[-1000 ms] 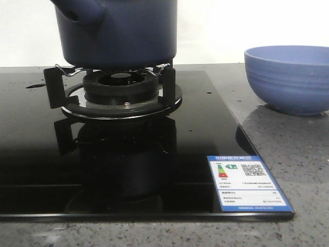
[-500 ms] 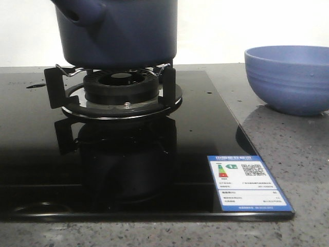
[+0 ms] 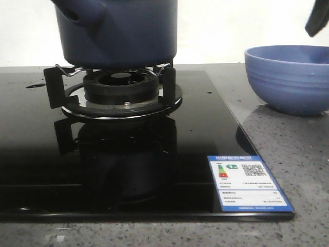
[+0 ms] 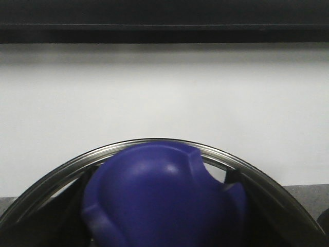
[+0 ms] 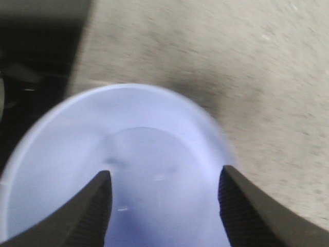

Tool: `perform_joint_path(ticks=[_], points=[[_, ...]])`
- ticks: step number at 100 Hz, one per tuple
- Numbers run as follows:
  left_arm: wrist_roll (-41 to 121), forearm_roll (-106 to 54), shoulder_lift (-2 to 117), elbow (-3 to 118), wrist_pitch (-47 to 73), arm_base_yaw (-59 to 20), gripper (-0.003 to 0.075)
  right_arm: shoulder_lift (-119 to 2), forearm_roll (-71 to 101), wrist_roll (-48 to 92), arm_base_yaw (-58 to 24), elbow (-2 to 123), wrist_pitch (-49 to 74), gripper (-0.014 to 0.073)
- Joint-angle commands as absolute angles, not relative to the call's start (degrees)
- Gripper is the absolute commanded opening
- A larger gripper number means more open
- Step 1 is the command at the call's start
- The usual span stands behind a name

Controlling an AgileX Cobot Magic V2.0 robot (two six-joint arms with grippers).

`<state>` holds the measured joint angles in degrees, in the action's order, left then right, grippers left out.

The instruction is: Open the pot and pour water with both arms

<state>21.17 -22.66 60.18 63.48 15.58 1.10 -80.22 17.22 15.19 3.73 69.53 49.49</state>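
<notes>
1. pot (image 3: 118,32): sits on the burner grate (image 3: 115,87) of the black glass hob (image 3: 195,134), left of centre in the front view. Dark navy, and its top is cropped out of that view, so the lid can't be seen there. The hollow stub handle (image 3: 79,13) sticks out on the pot's left-front side and angles up.
2. left gripper: not in the front view. Its wrist cam shows a blue knob (image 4: 159,198) close up, inside a metal-rimmed glass lid (image 4: 154,146). The fingers aren't resolvable in that picture, so I can't tell whether the jaws are spread or clamped on the knob. Judgement: the left arm is right at the lid and is the one placed for the lift-off.
3. Key relation: the stub's long axis points away from the right side, toward the robot's left and front. The right arm would need to cross past the pot body to reach it, so it is the farther arm for the pot.
4. bowl (image 3: 288,77): light blue and ribbed, on the grey counter (image 3: 288,170) to the right of the hob, well apart from the pot. It looks empty in the right wrist cam.
5. right gripper (image 5: 164,206): jaws spread wide and holding nothing, hanging above the bowl's mouth. The wrist picture is blurred. Only a dark finger tip (image 3: 317,19) enters the front view, at the top right, above and clear of the bowl rim.
6. Judgement: pouring hasn't started and the pot is on the grate. Pour direction would be pot to bowl, rightward.
</notes>
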Motion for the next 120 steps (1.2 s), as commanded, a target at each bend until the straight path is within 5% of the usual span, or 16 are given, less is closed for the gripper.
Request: perform_joint_path(ticks=[1, 52, 66, 87, 120], points=[[21.02, -23.48, 58.74, 65.71, 9.86, 1.24, 0.0337, -80.09, 16.91, 15.29, 5.83, 72.24, 49.83, 0.0407], [21.02, -23.74, 58.74, 65.71, 9.86, 1.24, 0.0337, -83.47, 15.89, 15.29, 7.75, 71.77, 53.75, 0.0392], [21.02, -23.74, 58.74, 65.71, 9.86, 1.24, 0.0337, -86.29, 16.67, 15.29, 7.75, 71.77, 55.53, 0.0280], [21.02, -23.88, 58.74, 65.71, 10.59, 1.24, 0.0337, -86.82, 16.89, 15.29, 7.75, 71.88, 55.63, -0.0072], [21.02, -23.88, 58.74, 65.71, 11.54, 1.24, 0.0337, -86.19, 20.69, 15.68, 7.30, 77.52, 60.03, -0.0059]])
